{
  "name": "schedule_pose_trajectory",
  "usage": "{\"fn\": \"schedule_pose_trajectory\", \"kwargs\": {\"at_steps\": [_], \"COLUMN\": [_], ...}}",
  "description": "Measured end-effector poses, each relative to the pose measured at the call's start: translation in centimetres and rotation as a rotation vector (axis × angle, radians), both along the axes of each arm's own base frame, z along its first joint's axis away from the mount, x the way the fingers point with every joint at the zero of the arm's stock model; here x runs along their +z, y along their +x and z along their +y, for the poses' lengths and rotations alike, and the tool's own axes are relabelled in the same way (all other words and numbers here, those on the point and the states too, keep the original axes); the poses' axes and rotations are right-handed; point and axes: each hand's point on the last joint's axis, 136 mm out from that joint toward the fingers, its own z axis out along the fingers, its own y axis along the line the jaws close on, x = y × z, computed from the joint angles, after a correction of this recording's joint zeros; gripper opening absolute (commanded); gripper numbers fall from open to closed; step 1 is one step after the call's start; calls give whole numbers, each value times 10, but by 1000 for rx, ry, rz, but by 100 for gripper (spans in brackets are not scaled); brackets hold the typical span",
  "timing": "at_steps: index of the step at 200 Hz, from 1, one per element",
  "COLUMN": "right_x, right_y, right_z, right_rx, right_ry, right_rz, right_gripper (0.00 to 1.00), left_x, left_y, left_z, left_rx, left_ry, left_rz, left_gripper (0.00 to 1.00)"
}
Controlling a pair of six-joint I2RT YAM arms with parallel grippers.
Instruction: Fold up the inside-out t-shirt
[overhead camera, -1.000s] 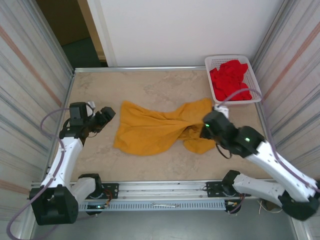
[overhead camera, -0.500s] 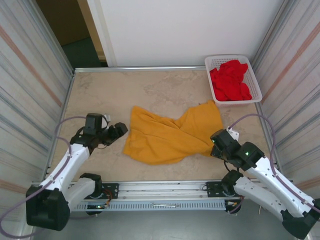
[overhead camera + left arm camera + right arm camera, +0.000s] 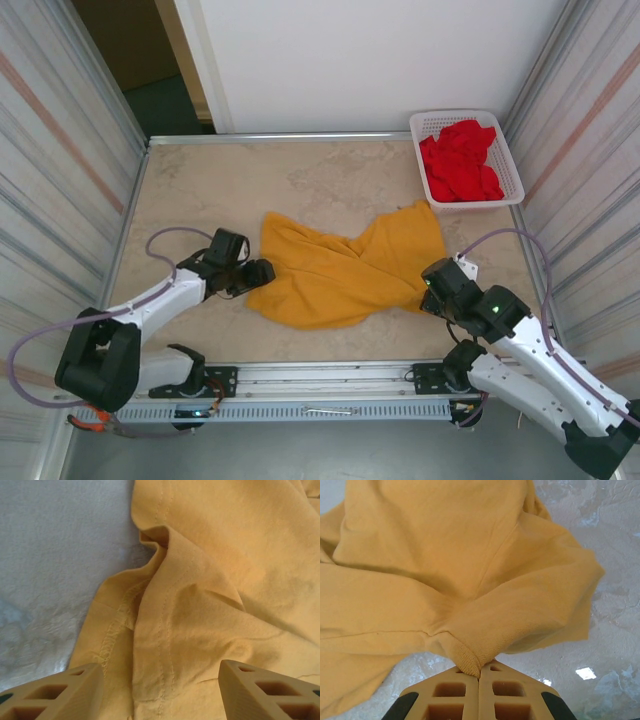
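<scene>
A fold of the t-shirt is clamped in the right gripper; the left gripper, spread apart over the t-shirt's hem, should be closed squarely on that seam.

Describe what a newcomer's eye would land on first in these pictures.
A crumpled mustard-yellow cloth t-shirt sprawls across the middle of the beige marbled table. The right gripper is shut on a fold of its right edge, while the left gripper hangs open over its left hem. At the far right corner, a white plastic basket holds bright red garments.
</scene>
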Motion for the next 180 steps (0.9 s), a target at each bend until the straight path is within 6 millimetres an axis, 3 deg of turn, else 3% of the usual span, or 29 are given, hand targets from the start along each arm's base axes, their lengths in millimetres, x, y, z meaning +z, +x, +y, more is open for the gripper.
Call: {"fn": "schedule_pose_trajectory", "kwargs": {"at_steps": [35,112,136,156,173,180], "right_x": [1,1,2,2,2,3], "right_y": [-1,-1,-1,-1,-1,-1], "right_z": [-1,-1,-1,-1,-1,-1], "right_rx": [0,0,0,0,0,-1], "right_ry": [8,12,15,15,16,17], "right_rz": [-10,-15,-18,-18,-21,-21], "right_gripper": [0,0,0,0,0,0], "left_x": [-4,-11,-13,-15,-17,-17], "left_y": [4,6,5,2,1,1], "left_z": [-1,-9,-13,-15,-16,-15], "left_rx": [9,5,2,4,6,7], "left_ry": [7,4,-5,-9,-8,-6], "left_rz": [-3,-2,-5,0,-1,-1], "left_gripper": [54,52,41,23,1,0]}}
